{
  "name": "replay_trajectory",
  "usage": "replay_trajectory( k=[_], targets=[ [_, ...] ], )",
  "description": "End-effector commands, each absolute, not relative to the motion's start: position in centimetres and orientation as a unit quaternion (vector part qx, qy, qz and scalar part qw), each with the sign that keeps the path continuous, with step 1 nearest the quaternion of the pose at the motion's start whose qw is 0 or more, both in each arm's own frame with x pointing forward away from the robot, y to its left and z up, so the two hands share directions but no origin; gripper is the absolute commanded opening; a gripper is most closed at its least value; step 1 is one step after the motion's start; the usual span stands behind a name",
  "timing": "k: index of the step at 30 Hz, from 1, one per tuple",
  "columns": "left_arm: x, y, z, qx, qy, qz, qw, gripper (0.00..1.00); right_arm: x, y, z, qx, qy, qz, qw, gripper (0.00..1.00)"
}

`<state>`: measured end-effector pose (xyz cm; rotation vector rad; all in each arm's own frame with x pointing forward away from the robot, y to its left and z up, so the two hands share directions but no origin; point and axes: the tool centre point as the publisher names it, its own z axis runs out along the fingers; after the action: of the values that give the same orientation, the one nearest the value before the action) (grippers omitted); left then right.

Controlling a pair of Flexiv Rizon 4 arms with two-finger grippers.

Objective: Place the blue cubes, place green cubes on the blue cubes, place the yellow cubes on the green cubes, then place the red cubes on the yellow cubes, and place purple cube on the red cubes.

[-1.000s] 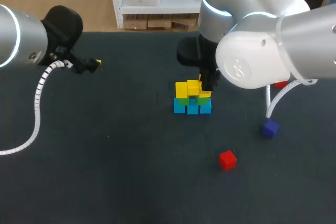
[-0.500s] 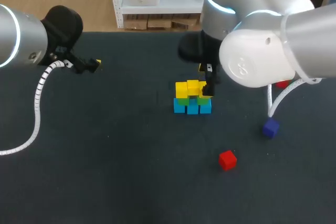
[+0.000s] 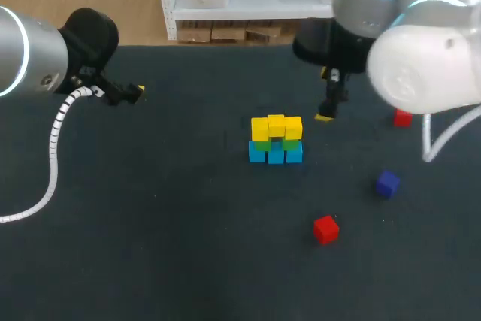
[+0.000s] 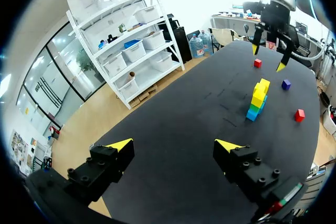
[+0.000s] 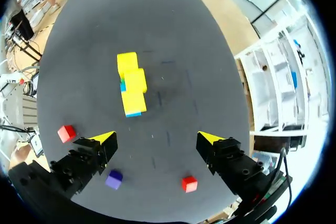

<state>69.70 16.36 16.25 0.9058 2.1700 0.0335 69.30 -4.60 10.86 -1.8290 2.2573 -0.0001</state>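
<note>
Cube stack [image 3: 275, 139]: centre of bench [image 3: 150, 223]; blue base, green middle (count unclear), yellow top. Red cube [image 3: 325, 228], second red cube [image 3: 403, 117] and purple cube [image 3: 387, 183] lie loose. Right gripper [image 5: 157, 137]: jaws wide. Left gripper [image 4: 176, 144]: jaws wide.

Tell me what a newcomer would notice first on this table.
The bright stack of cubes at mid-table: blue at the bottom, green, then yellow on top. The right gripper hangs open and empty beside it; a purple cube and a red cube lie loose nearby.
</note>
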Motion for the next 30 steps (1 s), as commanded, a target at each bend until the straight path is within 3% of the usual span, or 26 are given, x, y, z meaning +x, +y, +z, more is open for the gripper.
replay_trajectory(
  k=[1,10,30],
  targets=[
    [69.8,16.5,16.2,0.357,0.851,0.011,0.385,1.00,67.9,-7.4,11.4,-0.623,0.769,-0.021,0.139,1.00],
    [69.8,16.5,16.2,0.357,0.851,0.011,0.385,1.00,67.9,-13.0,11.0,-0.617,0.776,-0.032,0.124,1.00],
    [69.8,16.5,16.2,0.357,0.851,0.011,0.385,1.00,70.8,-18.4,6.1,-0.619,0.781,-0.024,0.080,1.00]
  ],
)
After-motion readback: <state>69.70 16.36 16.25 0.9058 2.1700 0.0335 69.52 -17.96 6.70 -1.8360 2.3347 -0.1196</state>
